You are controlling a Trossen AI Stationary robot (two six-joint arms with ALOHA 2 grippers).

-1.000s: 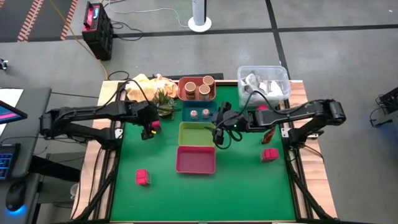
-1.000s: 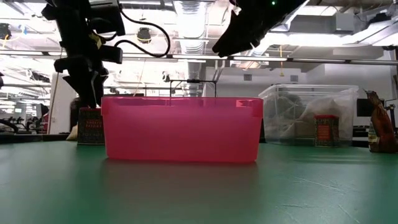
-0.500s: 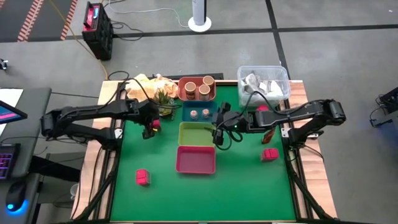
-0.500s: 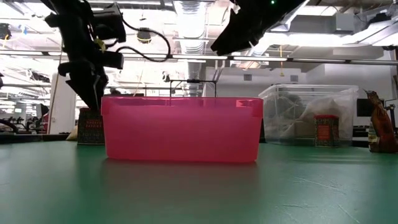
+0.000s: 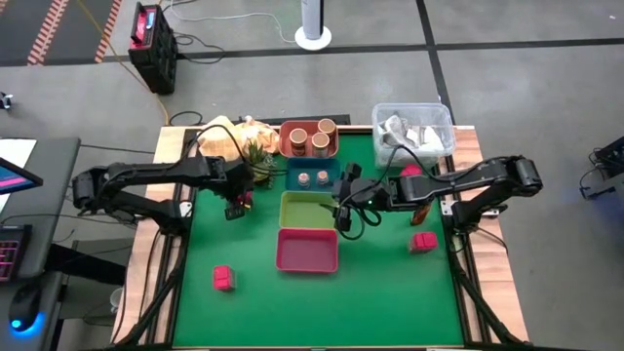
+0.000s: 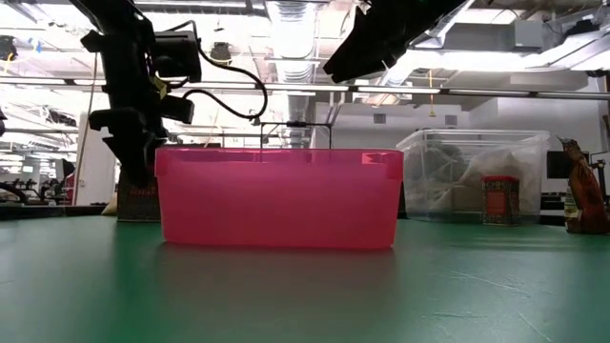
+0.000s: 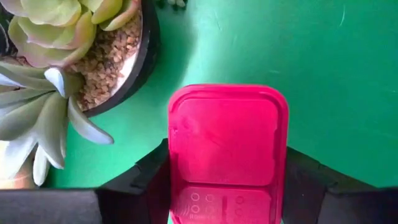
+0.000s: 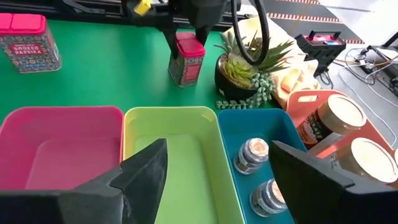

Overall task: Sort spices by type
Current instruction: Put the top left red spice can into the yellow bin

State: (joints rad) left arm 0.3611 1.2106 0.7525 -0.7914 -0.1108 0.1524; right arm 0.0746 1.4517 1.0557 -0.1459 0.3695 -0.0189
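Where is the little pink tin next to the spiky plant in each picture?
High view: the pink-lidded square tin sits under the left claw, left of the trays.
Low view: mostly hidden, at the pink plastic tray's left edge.
Left wrist view: centre, between the dark fingers.
Right wrist view: far side, upright.
Shared landmark: the potted green succulent beside it.

Grey floor (image 5: 507,117) marked with dark seam lines. White round pedestal base (image 5: 313,37) at 12 o'clock. Black-and-red box (image 5: 153,34) at 11 o'clock, cables trailing. Desk (image 5: 39,166) at 9 o'clock. Ceiling strip lights (image 6: 291,19) overhead.
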